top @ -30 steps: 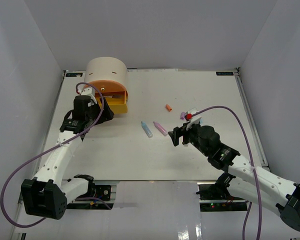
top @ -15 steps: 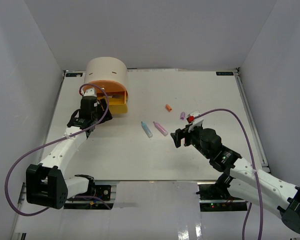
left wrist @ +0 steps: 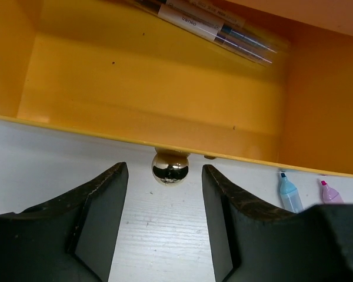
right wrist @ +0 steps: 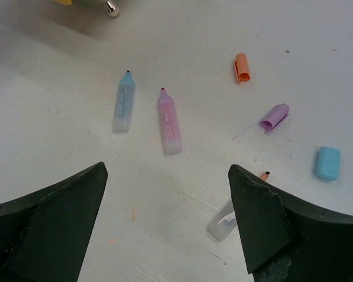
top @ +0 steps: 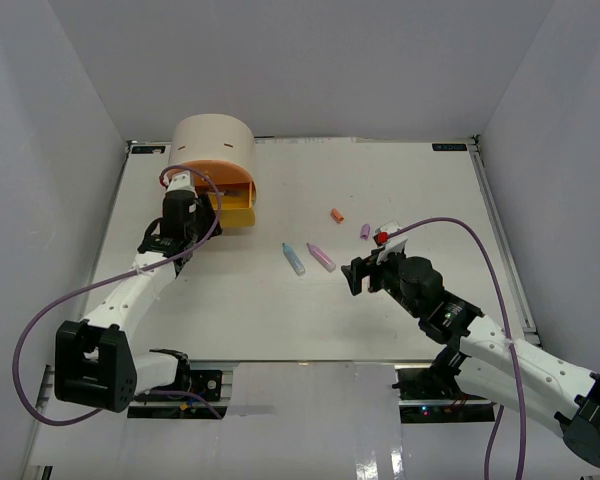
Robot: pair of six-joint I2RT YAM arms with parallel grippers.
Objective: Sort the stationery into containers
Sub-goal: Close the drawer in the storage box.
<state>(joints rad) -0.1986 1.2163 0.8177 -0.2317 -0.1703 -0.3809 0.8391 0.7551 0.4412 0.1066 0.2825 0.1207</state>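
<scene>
Drawer (left wrist: 153,88), yellow, pulled out of beige cabinet (top: 215,150) at far left of bench (top: 230,300); orange drawer front above it. Clear pens (left wrist: 212,26) lie inside against the back wall, long axis along that wall. Left end effector (left wrist: 165,170) is spread, one finger each side of the round metal knob (left wrist: 170,166), a gap on both sides, not touching. Nothing between fingers and knob. Right end effector (right wrist: 165,170) is spread wide and empty, hovering over the loose items mid-bench. Blue marker (right wrist: 123,101) and pink marker (right wrist: 169,121) lie flat side by side, apart, roughly parallel, tips toward the far edge, slanted slightly left. Orange cap (right wrist: 242,67) and purple cap (right wrist: 275,116) lie farther right, apart from each other, blue cap (right wrist: 328,163) beyond them at the right. Clear marker (right wrist: 223,222) with orange tip lies near the right finger (right wrist: 259,223), partly hidden behind it, tip toward far right. Purple cables loop off both arms, clear of the items.
</scene>
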